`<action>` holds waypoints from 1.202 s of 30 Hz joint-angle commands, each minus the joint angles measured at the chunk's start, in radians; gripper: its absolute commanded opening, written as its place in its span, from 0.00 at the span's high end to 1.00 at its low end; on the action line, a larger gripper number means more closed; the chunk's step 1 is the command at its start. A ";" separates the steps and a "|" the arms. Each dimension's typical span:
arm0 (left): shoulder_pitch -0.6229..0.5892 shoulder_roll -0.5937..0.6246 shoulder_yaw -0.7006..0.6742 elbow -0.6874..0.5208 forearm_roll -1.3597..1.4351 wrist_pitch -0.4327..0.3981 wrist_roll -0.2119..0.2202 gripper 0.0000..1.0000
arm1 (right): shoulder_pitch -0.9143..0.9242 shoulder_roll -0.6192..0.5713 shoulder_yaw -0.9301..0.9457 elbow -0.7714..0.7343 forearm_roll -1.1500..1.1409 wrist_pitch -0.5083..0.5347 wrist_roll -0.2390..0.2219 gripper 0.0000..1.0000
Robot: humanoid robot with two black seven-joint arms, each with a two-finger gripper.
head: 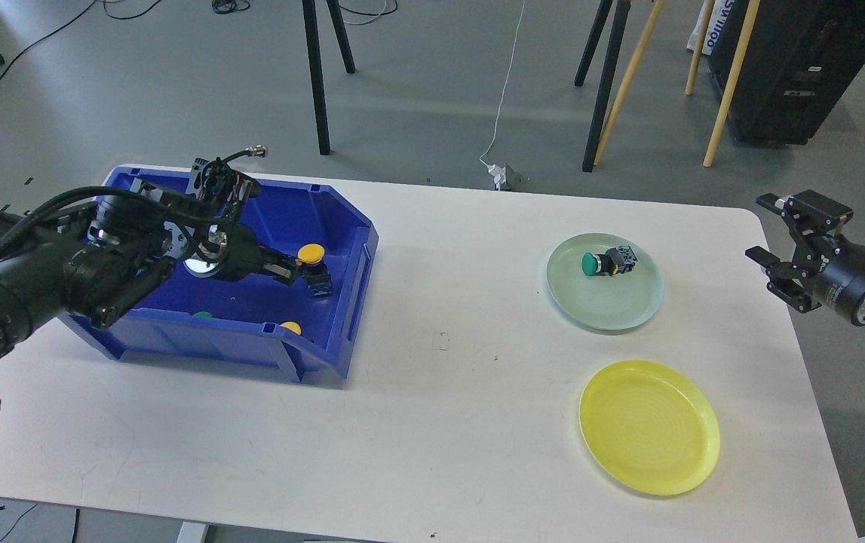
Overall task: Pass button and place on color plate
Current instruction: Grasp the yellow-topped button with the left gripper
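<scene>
My left gripper is inside the blue bin, shut on a yellow-capped button and holding it above the bin floor. Another yellow button and a green button lie low in the bin near its front wall. A green button lies on the pale green plate. The yellow plate is bare. My right gripper is open and empty, hovering at the table's right edge.
The white table carries the bin at left and both plates at right. Tripod legs, wooden poles and a black cabinet stand on the floor behind the table.
</scene>
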 commanded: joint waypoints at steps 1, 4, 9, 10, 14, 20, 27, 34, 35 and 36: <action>0.001 0.029 0.001 -0.010 -0.005 0.000 -0.006 0.83 | 0.001 -0.001 0.000 -0.001 0.000 0.000 0.000 0.15; 0.009 0.031 0.003 -0.012 -0.003 0.000 -0.001 0.77 | 0.003 -0.001 0.000 0.000 0.000 0.000 -0.001 0.15; 0.026 0.027 0.012 -0.012 0.015 0.000 0.006 0.23 | 0.008 -0.001 -0.001 0.001 0.000 -0.008 -0.003 0.15; 0.024 0.027 0.031 -0.012 0.021 0.000 0.006 0.23 | 0.008 -0.001 -0.001 0.001 0.000 -0.009 -0.003 0.15; 0.011 0.021 0.119 -0.012 0.032 0.000 0.002 0.23 | 0.009 -0.001 -0.001 -0.001 0.000 -0.009 -0.003 0.15; 0.003 0.009 0.119 -0.012 0.027 0.000 0.005 0.22 | 0.008 -0.002 -0.001 -0.003 0.000 -0.009 -0.003 0.15; -0.025 -0.041 0.124 -0.001 0.023 0.000 0.005 0.22 | 0.006 -0.001 -0.001 -0.006 0.000 -0.011 -0.003 0.15; -0.026 -0.092 0.125 0.012 0.021 0.000 0.008 0.22 | 0.006 -0.001 -0.001 -0.006 0.000 -0.015 -0.003 0.15; -0.026 -0.098 0.124 0.023 0.021 0.000 0.008 0.22 | 0.005 -0.001 -0.001 -0.007 0.000 -0.015 -0.003 0.15; -0.029 -0.106 0.124 0.038 0.021 0.000 0.006 0.22 | 0.005 -0.001 -0.001 -0.007 0.000 -0.015 -0.003 0.15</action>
